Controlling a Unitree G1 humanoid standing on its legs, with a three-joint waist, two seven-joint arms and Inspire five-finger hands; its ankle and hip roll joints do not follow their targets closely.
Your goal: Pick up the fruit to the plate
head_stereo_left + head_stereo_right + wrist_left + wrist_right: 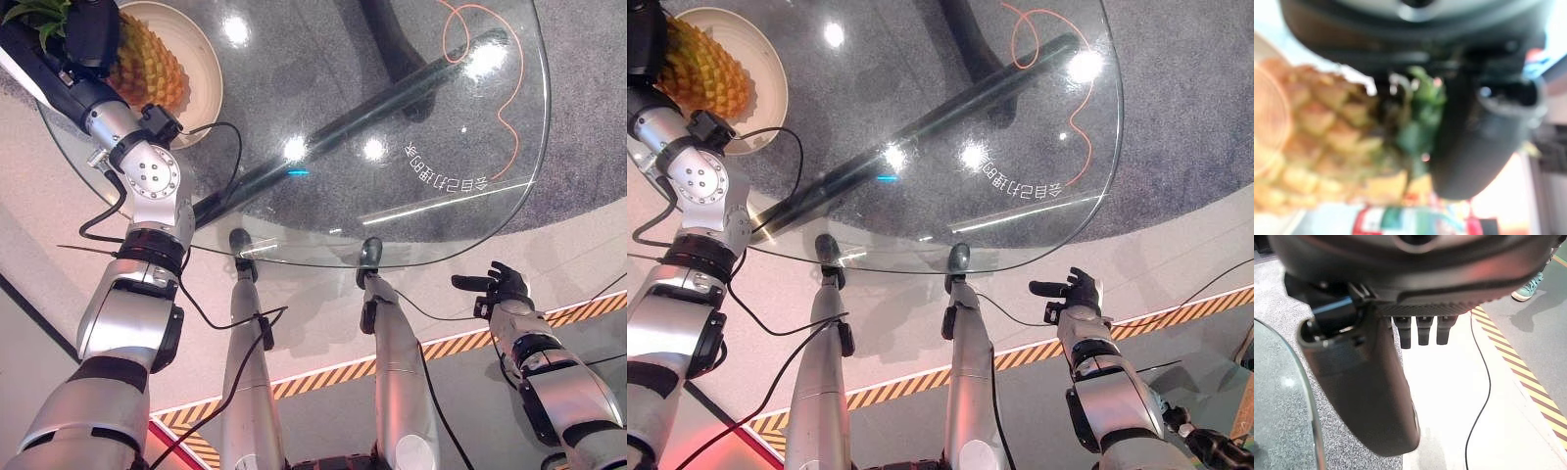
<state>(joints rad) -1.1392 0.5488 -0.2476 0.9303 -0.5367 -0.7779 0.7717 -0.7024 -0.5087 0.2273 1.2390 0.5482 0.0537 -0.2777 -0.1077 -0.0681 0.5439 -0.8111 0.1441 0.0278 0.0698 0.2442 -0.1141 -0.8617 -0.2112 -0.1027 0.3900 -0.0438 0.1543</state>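
On the plate [201,78], at the far left corner of the glass bench [392,117], lies the pineapple [147,69], its leafy crown toward the plate's left edge. Left robot hand [88,34] sits over that crown, and in the left wrist view its thumb [1474,142] presses beside the green leaves, gripping the pineapple at the crown end. Right robot hand [500,286] hangs well apart from the plate, off the bench's near right edge above the floor [323,323], fingers [1418,330] loosely spread and holding nothing. A striped tape line [441,345] crosses the floor beneath it. A person's teal shoe [1528,288] shows in the right wrist view.
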